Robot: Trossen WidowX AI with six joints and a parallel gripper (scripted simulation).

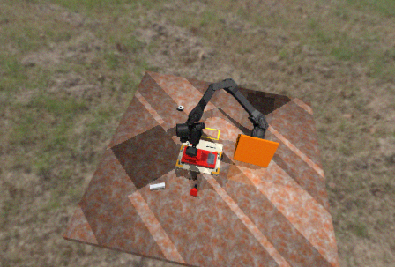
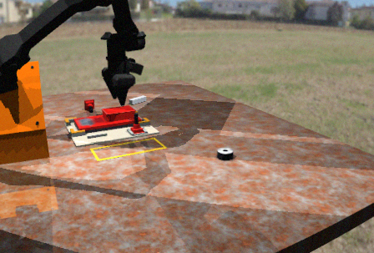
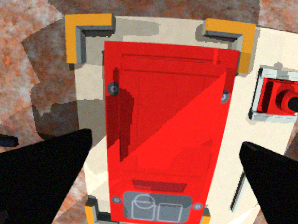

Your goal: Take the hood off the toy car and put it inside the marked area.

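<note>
The red toy car (image 1: pixel 212 159) (image 2: pixel 87 121) (image 3: pixel 157 209) lies on a cream board (image 2: pixel 81 141) (image 3: pixel 90 117) between orange corner brackets. Its hood (image 2: pixel 118 113) (image 3: pixel 167 107) is a raised red box at the end away from the grey window. My gripper (image 1: pixel 192 151) (image 2: pixel 121 103) (image 3: pixel 166 143) is open and empty, just above the hood. In the wrist view its fingertips stand on either side of the hood, apart from it. The marked area, a yellow outline (image 1: pixel 219 134) (image 2: pixel 132 154), lies on the table beside the board.
A small red part with a black knob (image 2: pixel 136 130) (image 3: pixel 280 97) stands on the board beside the car. On the table are another red part (image 1: pixel 194 191) (image 2: pixel 88 105), a white block (image 1: pixel 157 186) (image 2: pixel 138 100), a black-and-white disc (image 1: pixel 180 108) (image 2: pixel 225 154) and an upright orange panel (image 1: pixel 256 151) (image 2: pixel 31 98).
</note>
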